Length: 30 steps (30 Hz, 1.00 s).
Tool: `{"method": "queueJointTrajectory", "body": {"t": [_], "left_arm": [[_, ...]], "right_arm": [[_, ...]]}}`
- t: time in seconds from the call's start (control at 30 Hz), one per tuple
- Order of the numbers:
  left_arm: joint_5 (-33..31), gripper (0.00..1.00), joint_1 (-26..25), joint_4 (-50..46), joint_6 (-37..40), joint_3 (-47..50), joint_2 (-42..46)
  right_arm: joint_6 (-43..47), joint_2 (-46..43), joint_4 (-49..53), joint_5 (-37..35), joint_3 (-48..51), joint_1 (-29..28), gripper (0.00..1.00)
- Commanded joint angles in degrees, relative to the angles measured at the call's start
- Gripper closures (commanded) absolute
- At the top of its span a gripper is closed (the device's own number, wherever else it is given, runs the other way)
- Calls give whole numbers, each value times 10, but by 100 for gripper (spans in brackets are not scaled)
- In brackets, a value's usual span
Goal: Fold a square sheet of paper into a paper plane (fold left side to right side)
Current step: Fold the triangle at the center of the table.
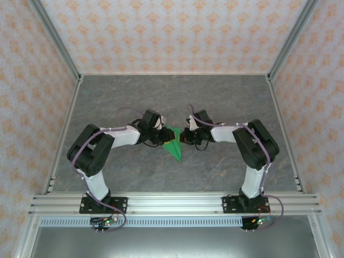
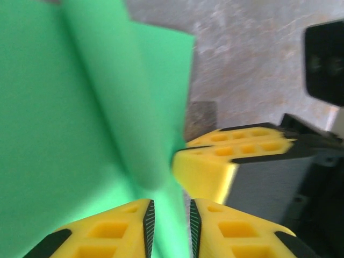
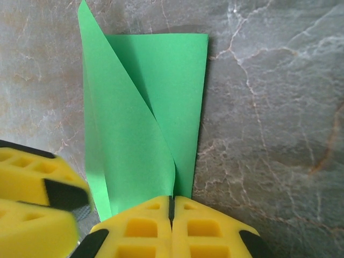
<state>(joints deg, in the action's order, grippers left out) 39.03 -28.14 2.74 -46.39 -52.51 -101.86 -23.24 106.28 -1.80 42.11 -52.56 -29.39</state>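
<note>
Paper, smooth green, pointed; right tool tight on it, left tool narrow around it, grip unclear.

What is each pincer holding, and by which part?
Right pincer is shut on the green paper, at its right edge. Left pincer straddles the paper, jaws open.

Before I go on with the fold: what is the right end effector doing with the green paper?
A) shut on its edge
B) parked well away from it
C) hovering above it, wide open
A: in the right wrist view the right end effector has its fingers together with no gap, and the green paper fans out from between them.
</note>
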Motion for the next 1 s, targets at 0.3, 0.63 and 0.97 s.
{"method": "queueJointTrajectory", "body": {"t": [0.3, 0.63, 0.97], "left_arm": [[24, 84, -10, -5, 10, -61, -37], [-6, 84, -10, -20, 21, -57, -67], [-16, 86, -9, 2, 9, -24, -42]], "right_arm": [[23, 29, 57, -49, 2, -9, 98], [33, 26, 71, -57, -1, -10, 99], [35, 27, 72, -57, 0, -10, 99]]}}
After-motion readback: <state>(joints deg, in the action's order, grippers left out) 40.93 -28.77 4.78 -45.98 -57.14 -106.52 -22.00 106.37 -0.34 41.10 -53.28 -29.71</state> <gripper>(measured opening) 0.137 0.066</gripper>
